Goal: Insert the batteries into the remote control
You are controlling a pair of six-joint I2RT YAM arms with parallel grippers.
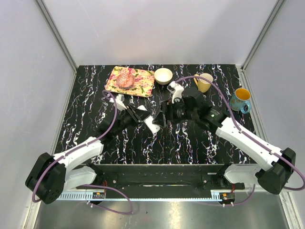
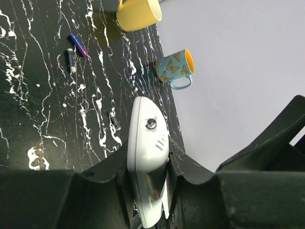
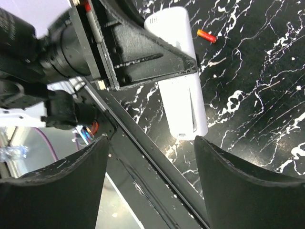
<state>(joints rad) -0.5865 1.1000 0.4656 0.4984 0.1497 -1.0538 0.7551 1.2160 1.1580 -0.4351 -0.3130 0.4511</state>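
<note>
My left gripper (image 1: pixel 144 117) is shut on the white remote control (image 1: pixel 152 126) and holds it above the table's middle. In the left wrist view the remote (image 2: pixel 147 143) stands edge-on between the jaws (image 2: pixel 148 191). My right gripper (image 1: pixel 165 116) is open and empty, just right of the remote. In the right wrist view the remote (image 3: pixel 180 95) lies beyond my open gripper (image 3: pixel 151 143), clamped by the other arm's finger. A reddish-orange battery (image 3: pixel 206 36) lies on the table past it. A blue-purple battery (image 2: pixel 78 45), a dark battery (image 2: pixel 70 60) and a small dark one (image 2: pixel 114 120) lie on the table.
A floral tray (image 1: pixel 138 88) with a pink object and a cream bowl (image 1: pixel 163 76) stand at the back. A yellow mug (image 1: pixel 205 83) and a blue butterfly mug (image 1: pixel 239 99) stand at the back right. The mugs also show in the left wrist view (image 2: pixel 138 13), (image 2: pixel 175 69).
</note>
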